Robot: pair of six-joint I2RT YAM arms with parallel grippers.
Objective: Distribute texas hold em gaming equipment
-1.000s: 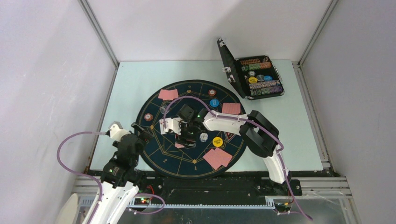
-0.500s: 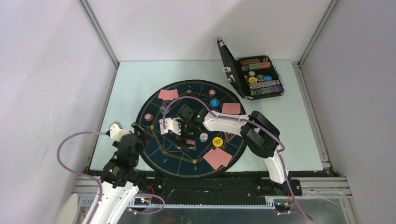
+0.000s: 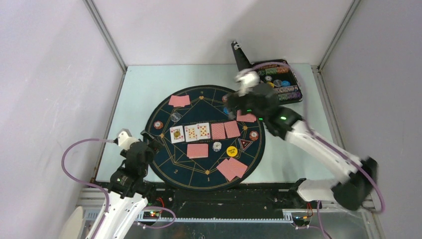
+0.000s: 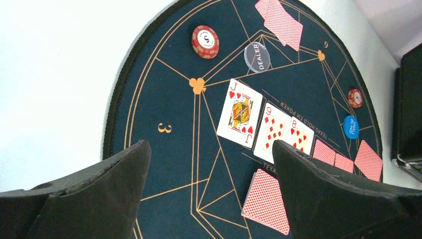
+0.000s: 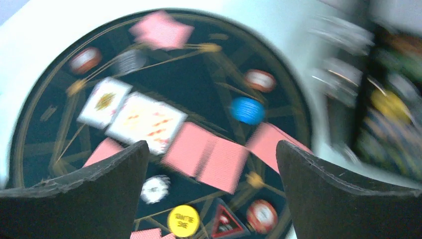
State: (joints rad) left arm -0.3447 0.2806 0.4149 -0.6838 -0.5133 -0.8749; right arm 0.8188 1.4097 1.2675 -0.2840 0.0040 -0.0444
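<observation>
The texas hold em gaming equipment lies spread on the round dark-blue mat (image 3: 166,164). Three face-up cards (image 3: 190,132) and two face-down cards (image 3: 225,130) form a row across its middle, with a face-down deck (image 3: 197,150) below them. The left wrist view shows the jack (image 4: 240,112), nine (image 4: 272,132) and eight (image 4: 298,137). Card pairs (image 3: 179,100) (image 3: 232,168), a yellow disc (image 3: 231,151), white chip (image 3: 217,146), triangular marker (image 3: 244,144) and red chips (image 3: 158,125) surround them. My right gripper (image 3: 232,108) (image 5: 211,144) hangs open above the mat's far right, holding nothing. My left gripper (image 3: 152,139) (image 4: 211,144) stands open over the mat's left edge.
The black hinged case (image 3: 278,82) stands open at the back right with rows of chips inside, close behind my right wrist. A clear dealer disc (image 4: 258,56) and a blue disc (image 5: 247,110) lie on the mat. Grey walls close in both sides of the table.
My right gripper opened, lifted off the mat's middle and swung back right toward the case, uncovering the card row and the face-down deck. The left arm stayed still.
</observation>
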